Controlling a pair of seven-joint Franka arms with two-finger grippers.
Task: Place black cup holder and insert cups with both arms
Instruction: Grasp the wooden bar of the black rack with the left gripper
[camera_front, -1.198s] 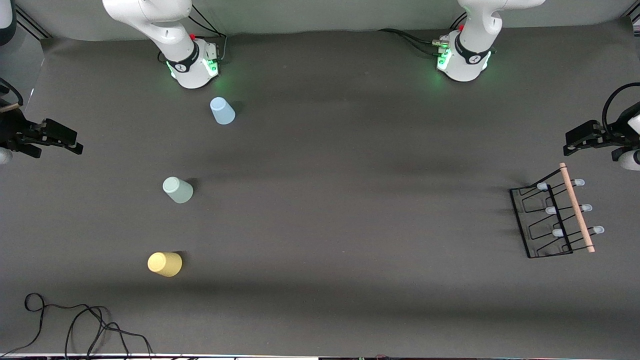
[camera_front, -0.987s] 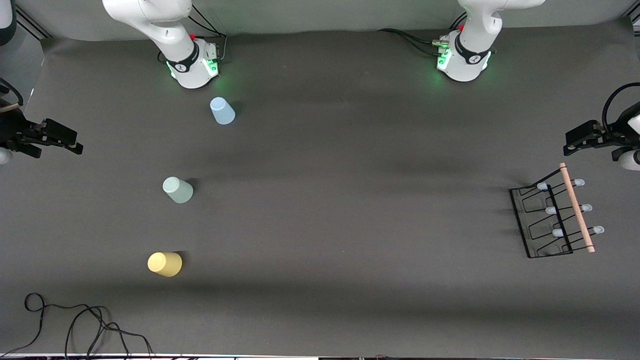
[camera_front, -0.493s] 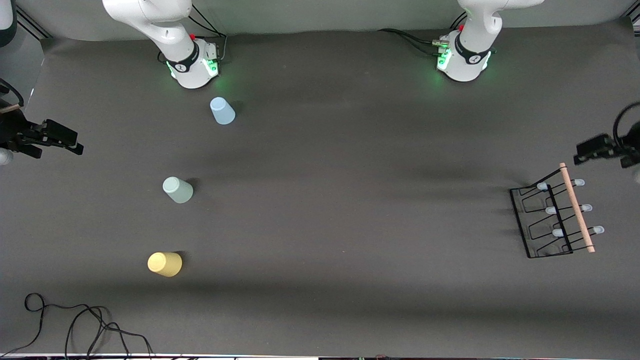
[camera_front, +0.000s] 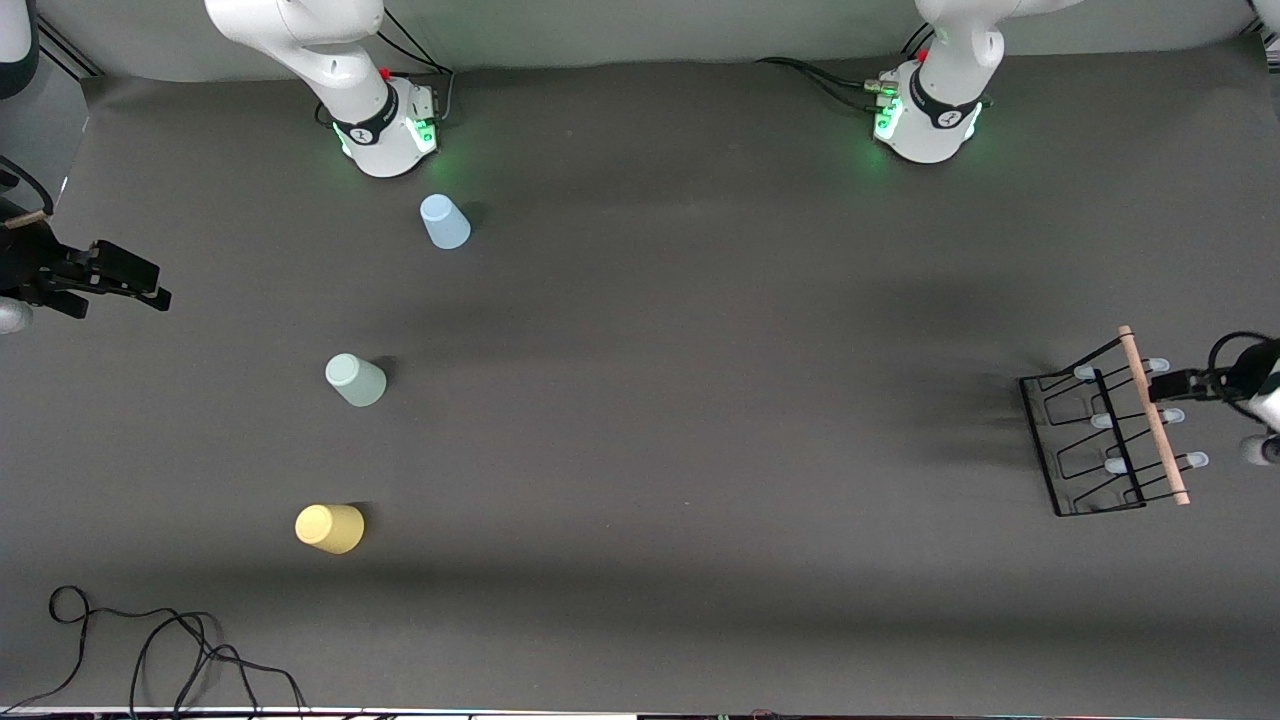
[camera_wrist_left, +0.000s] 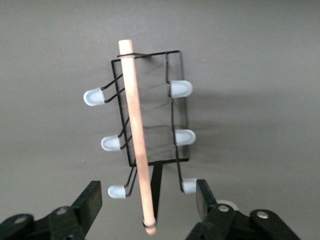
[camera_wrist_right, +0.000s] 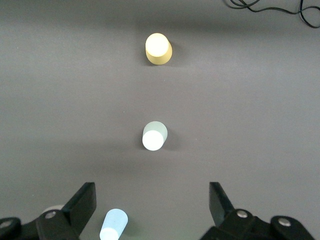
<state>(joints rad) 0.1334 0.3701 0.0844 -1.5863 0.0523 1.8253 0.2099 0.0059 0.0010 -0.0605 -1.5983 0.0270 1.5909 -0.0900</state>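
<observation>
The black cup holder (camera_front: 1085, 440) stands near the left arm's end of the table, its wooden rod handle (camera_front: 1153, 415) on top. My left gripper (camera_front: 1168, 385) is open over the pale-tipped pegs beside the rod. In the left wrist view the rod (camera_wrist_left: 136, 135) runs between the open fingers (camera_wrist_left: 92, 199) of the left gripper (camera_wrist_left: 148, 200), untouched. The light blue cup (camera_front: 445, 221), mint green cup (camera_front: 355, 380) and yellow cup (camera_front: 329, 528) stand upside down toward the right arm's end. My right gripper (camera_front: 150, 290) waits open and empty at that end; its wrist view (camera_wrist_right: 152, 200) shows all three cups.
A black cable (camera_front: 150, 650) lies coiled at the table corner nearest the front camera, at the right arm's end, and also shows in the right wrist view (camera_wrist_right: 270, 6). The arm bases (camera_front: 385, 130) stand along the table's back edge.
My left gripper has swung from off the rack's end to over the pegs beside the wooden rod. The right gripper, cups and rack have barely moved.
</observation>
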